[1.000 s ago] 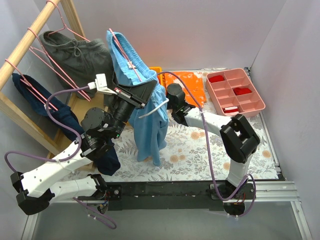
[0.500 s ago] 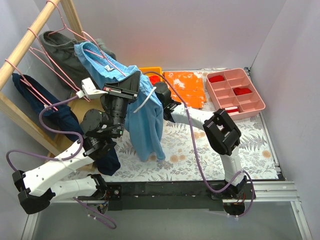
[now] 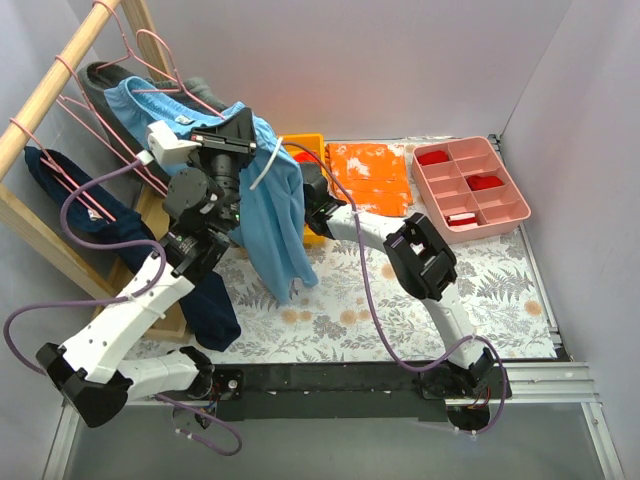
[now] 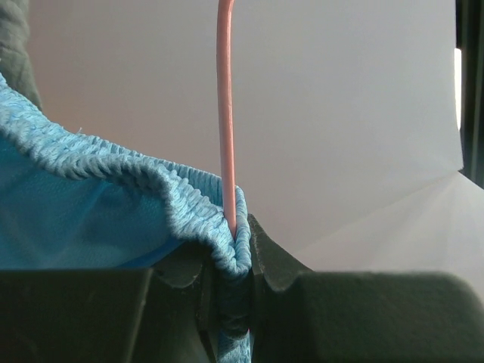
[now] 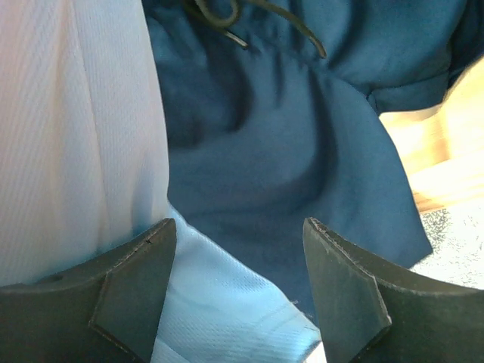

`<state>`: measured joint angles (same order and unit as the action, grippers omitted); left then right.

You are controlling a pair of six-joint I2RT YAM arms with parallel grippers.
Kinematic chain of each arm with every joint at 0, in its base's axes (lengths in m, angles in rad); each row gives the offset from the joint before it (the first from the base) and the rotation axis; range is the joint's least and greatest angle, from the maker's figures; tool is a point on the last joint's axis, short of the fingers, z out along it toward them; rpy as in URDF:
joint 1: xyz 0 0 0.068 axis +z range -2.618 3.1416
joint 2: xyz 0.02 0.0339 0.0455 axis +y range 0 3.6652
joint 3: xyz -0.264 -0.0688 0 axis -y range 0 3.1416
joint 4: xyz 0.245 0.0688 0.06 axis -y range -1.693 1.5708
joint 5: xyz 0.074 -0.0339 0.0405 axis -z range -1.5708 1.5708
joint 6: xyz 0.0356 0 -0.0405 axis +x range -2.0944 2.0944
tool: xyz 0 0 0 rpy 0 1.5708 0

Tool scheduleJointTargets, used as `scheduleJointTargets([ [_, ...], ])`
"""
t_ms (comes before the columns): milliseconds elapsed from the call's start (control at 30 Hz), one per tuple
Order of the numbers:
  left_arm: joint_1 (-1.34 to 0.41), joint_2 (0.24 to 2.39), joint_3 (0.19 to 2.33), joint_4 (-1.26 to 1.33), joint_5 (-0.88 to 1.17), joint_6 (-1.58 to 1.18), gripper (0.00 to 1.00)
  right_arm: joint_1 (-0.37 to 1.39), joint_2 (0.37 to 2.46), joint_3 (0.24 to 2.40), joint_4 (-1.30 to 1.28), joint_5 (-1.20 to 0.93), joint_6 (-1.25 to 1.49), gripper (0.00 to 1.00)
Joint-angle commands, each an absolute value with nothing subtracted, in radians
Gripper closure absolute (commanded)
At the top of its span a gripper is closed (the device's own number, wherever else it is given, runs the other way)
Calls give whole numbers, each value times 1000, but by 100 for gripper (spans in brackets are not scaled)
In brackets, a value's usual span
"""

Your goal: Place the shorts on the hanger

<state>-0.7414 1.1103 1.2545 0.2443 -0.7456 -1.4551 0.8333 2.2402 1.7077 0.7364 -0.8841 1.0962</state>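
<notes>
The sky-blue shorts (image 3: 265, 215) hang over a pink wire hanger (image 3: 165, 50), held up next to the wooden rack. My left gripper (image 3: 235, 125) is shut on the elastic waistband (image 4: 91, 204) and the hanger wire (image 4: 225, 113) together; the left wrist view (image 4: 234, 257) shows both pinched between the jaws. My right gripper (image 5: 238, 287) is open, its jaws wide apart. It sits just behind the hanging shorts (image 5: 76, 136) with a corner of the fabric between the fingers but not pinched. In the top view it is hidden behind the shorts.
The wooden rack (image 3: 60, 70) at far left carries other pink hangers (image 3: 90, 120), dark grey shorts (image 3: 110, 85) and a navy garment (image 3: 70, 190), also seen in the right wrist view (image 5: 287, 151). Orange shorts (image 3: 375, 170), an orange bin (image 3: 300, 145) and a pink compartment tray (image 3: 470, 185) lie at the back.
My left gripper has carried the shorts and hanger left and back toward the rack. My right arm has reached further left, following behind the shorts.
</notes>
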Motion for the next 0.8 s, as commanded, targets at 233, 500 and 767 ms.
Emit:
scheduleJointTargets([
  [233, -459, 1195, 1417, 86, -450, -1609, 100, 836, 2347, 1888, 790, -916, 1150, 24],
  [500, -299, 1238, 1440, 81, -353, -1663, 100, 834, 2394, 1947, 772, -907, 1151, 24],
  [767, -224, 1275, 1459, 92, -331, -1683, 100, 830, 2410, 1937, 770, -899, 1158, 25],
])
